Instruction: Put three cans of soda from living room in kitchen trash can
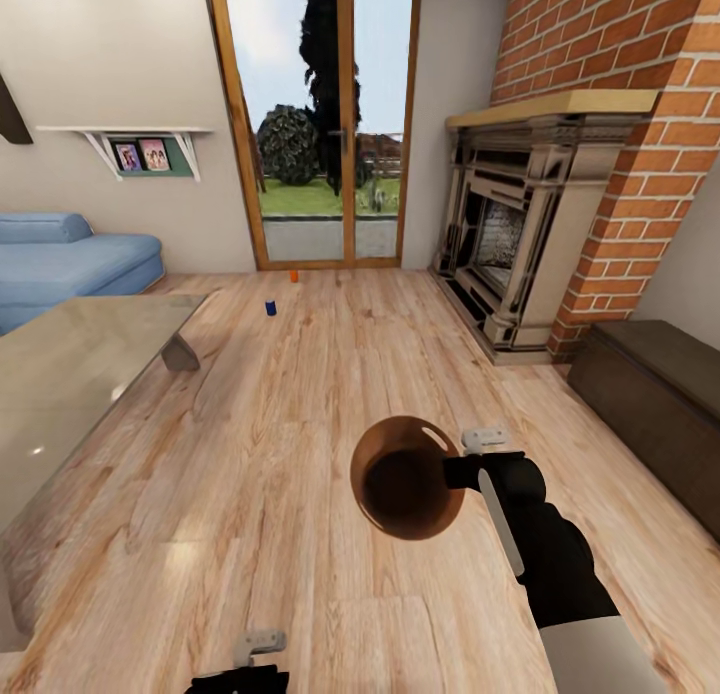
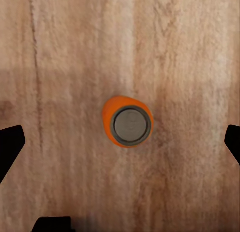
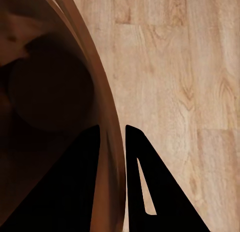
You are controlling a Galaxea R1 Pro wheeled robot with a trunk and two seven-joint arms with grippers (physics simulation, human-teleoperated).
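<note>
No legible text, label, brand, number or sign anywhere.

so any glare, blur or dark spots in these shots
Head view: soft glare patches on the glass table, straight edges bow toward the frame sides, and the trash can interior is dark. Left wrist view: orange can sharp, floor slightly soft. Right wrist view: the bin's inside is in deep shadow and the right gripper fingers are black silhouettes.

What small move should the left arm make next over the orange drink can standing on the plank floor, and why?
Probably lower the left gripper straight down: the orange grey-topped can stands upright between its wide-open fingers, ungrasped, while the right gripper pinches the wood-toned bin's rim.
</note>
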